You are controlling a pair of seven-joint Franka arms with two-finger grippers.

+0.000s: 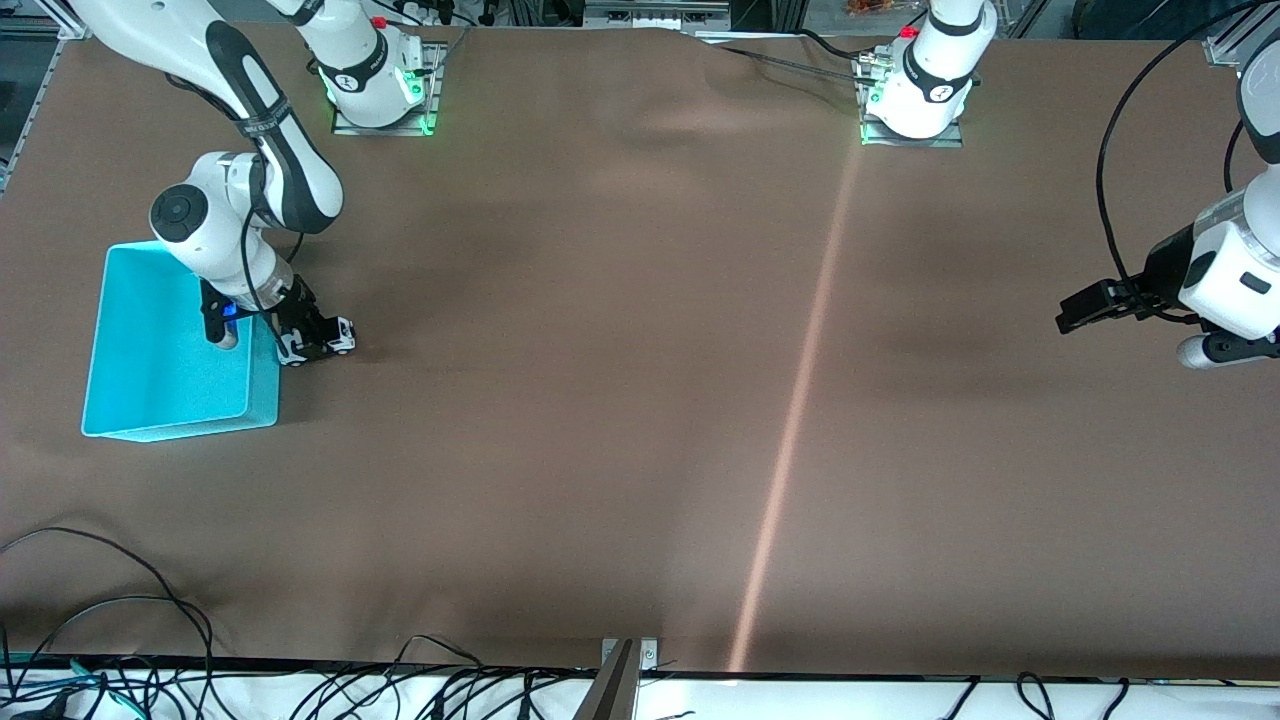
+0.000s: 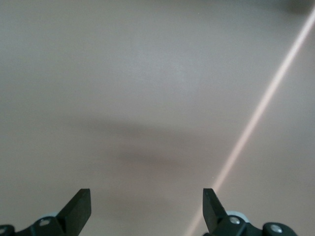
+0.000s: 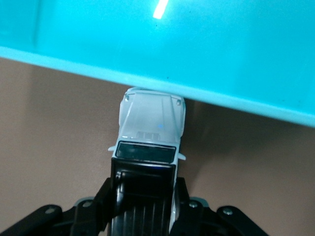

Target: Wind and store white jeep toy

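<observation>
**Jeep gripped at the flanks, beside bin**

Small boxy white toy jeep with black roof (image 3: 150, 142) sits on brown bench (image 1: 620, 400), nose touching turquoise plastic bin (image 1: 170, 360) wall; right tool (image 3: 143, 194) clamps its rear sides; likely light, rigid, slick plastic, so flat flanks suit; left tool (image 2: 147, 209) waits wide, empty, over the bench's left-arm end.

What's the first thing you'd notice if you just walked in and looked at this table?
The bright turquoise bin at the right arm's end of the brown table catches the eye first. Right beside it, the right hand is shut on the little white jeep toy, whose nose points at the bin's wall. The left hand waits open over bare table at the left arm's end.
</observation>
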